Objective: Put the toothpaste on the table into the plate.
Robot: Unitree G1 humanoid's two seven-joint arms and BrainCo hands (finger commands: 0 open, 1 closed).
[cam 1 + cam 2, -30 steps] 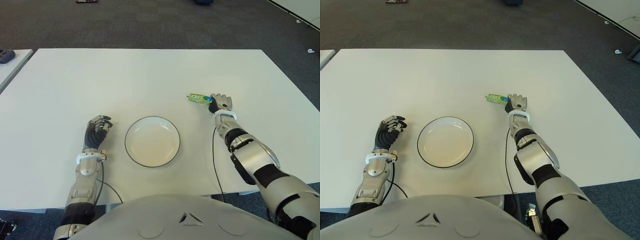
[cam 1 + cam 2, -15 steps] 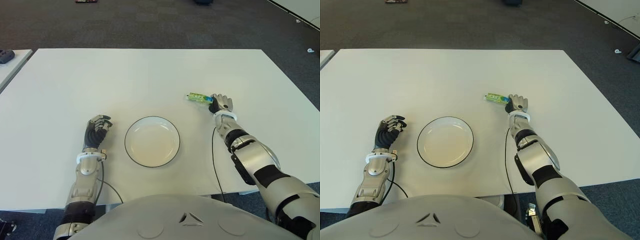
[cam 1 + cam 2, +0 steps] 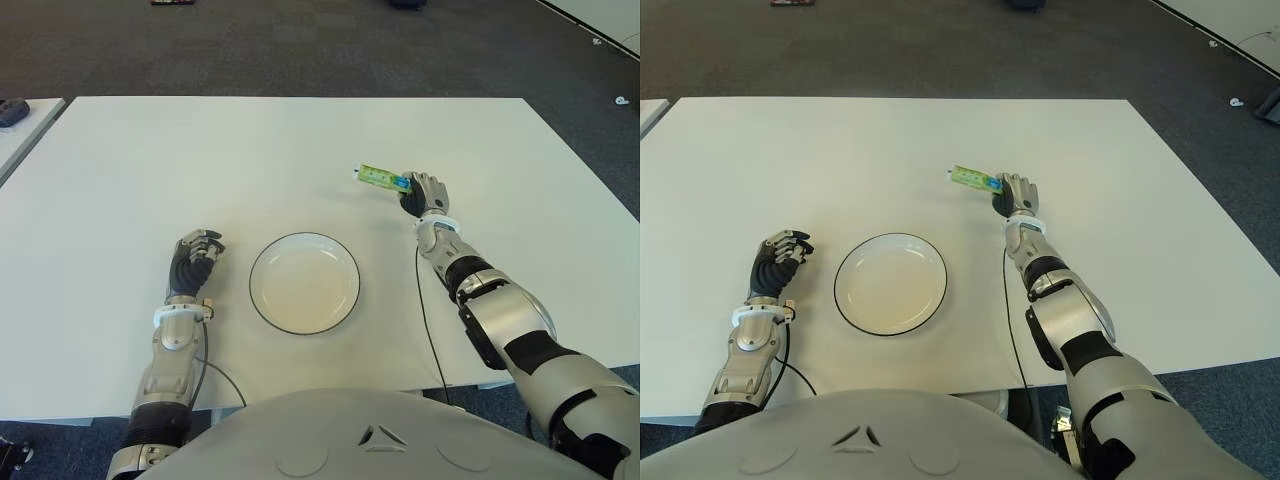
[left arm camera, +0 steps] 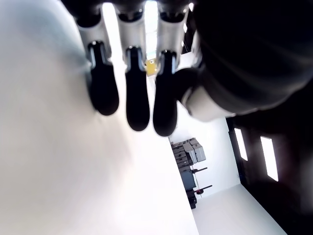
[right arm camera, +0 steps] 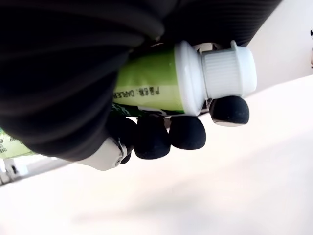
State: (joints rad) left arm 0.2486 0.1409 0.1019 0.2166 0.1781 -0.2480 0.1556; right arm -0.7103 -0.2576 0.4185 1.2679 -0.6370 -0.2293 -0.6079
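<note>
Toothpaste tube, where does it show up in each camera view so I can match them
Left eye view: toothpaste tube in the right hand, beyond the plate.
Right eye view: same, above the plate's right.
Left wrist view: not identifiable.
Right wrist view: fills the top, cap rightward.
Shared landmark: the plate.

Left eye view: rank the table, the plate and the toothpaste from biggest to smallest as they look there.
1. Table, by far the largest.
2. Plate.
3. Toothpaste, smallest; the right hand covers part of it, so its full length is hidden.
</note>
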